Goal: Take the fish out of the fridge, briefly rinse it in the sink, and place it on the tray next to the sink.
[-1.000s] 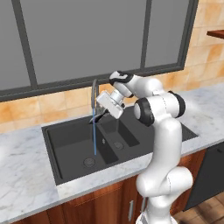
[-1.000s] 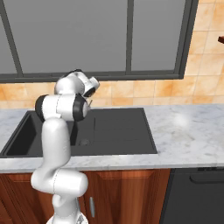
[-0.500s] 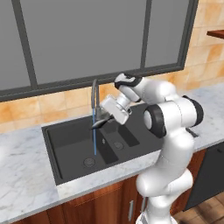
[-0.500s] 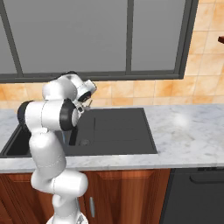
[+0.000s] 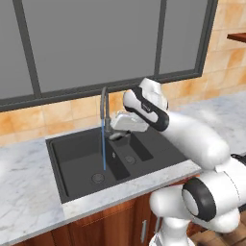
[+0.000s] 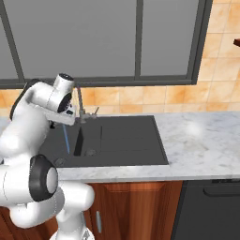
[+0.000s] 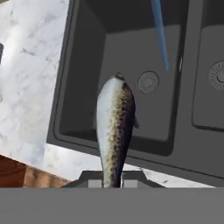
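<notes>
Centrally, the two dark fingers (image 7: 112, 181) are clamping together on one slim, speckled grey-brown fish (image 7: 113, 127) with a pale belly, holding it above the left basin. One black rectangular sink (image 5: 72, 158) with two basins is sitting in the white marbled worktop (image 6: 201, 140). One thin blue stream of water (image 5: 104, 144) is falling from the single curved grey metal faucet (image 5: 103, 103) beside the fish.
</notes>
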